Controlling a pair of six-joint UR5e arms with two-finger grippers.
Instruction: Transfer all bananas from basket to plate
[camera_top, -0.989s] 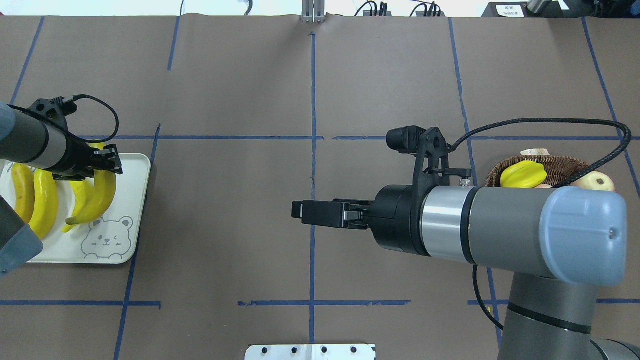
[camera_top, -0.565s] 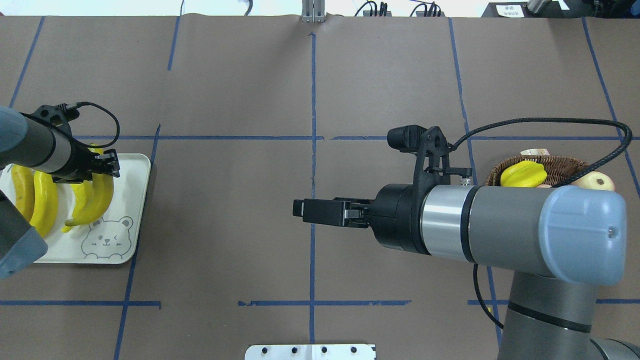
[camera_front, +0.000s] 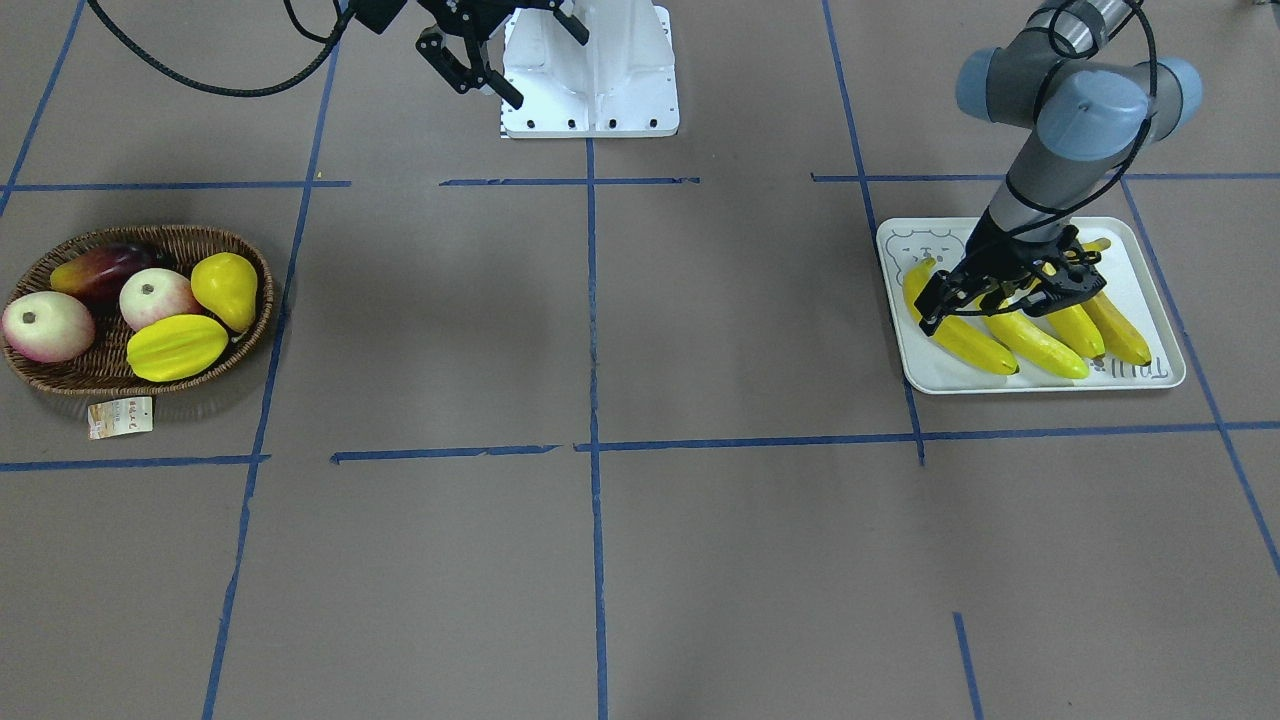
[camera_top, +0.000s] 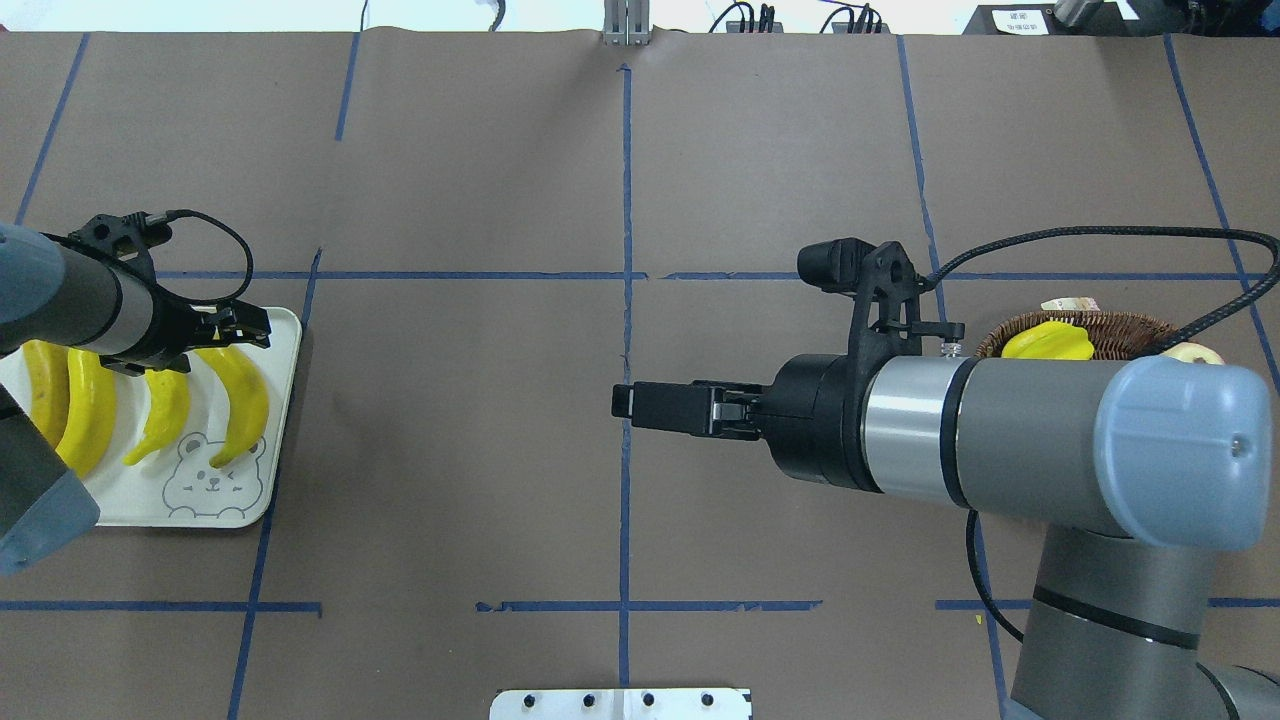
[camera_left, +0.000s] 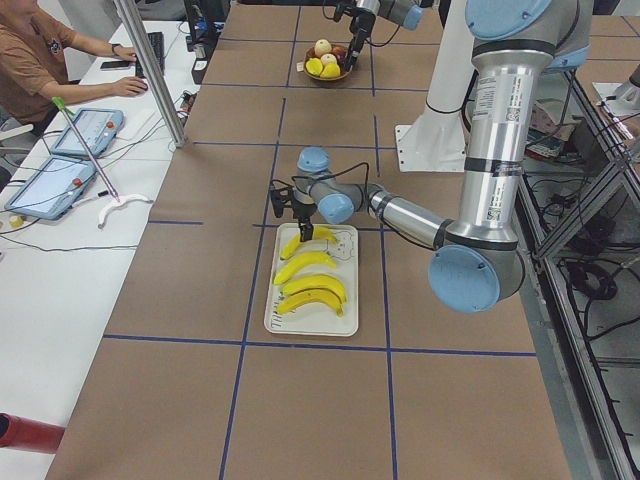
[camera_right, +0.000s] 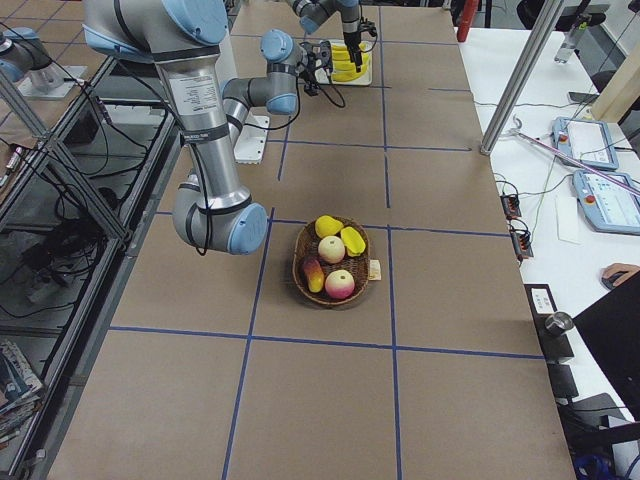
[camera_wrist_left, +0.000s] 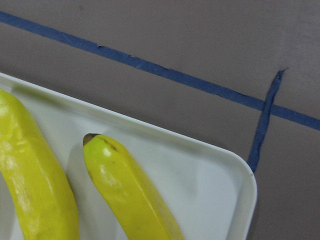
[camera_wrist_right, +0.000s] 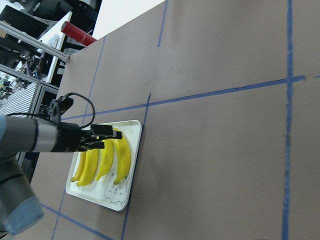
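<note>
Four yellow bananas (camera_top: 240, 400) lie side by side on the white plate (camera_top: 282, 420) at the table's left end. They also show in the front view (camera_front: 1030, 345), and the plate's bear drawing shows there (camera_front: 915, 245). My left gripper (camera_top: 245, 335) hovers just over the bananas' far ends with its jaws spread and holds nothing; it also shows in the front view (camera_front: 1005, 295). The left wrist view shows a banana (camera_wrist_left: 130, 195) lying on the plate (camera_wrist_left: 215, 185). My right gripper (camera_top: 625, 402) hangs open and empty above the table's middle. The wicker basket (camera_front: 60, 378) holds no banana.
The basket holds a yellow starfruit (camera_front: 175, 347), a yellow pear (camera_front: 225, 285), two pale apples (camera_front: 45, 325) and a dark red fruit (camera_front: 100, 270). Its paper tag (camera_front: 120, 417) lies beside it. Blue tape lines cross the brown table. The robot's white base (camera_front: 590, 70) stands at the near edge.
The left gripper has let go of the fourth banana, which now lies flat on the plate beside the others. The right arm has shifted slightly to the right.
</note>
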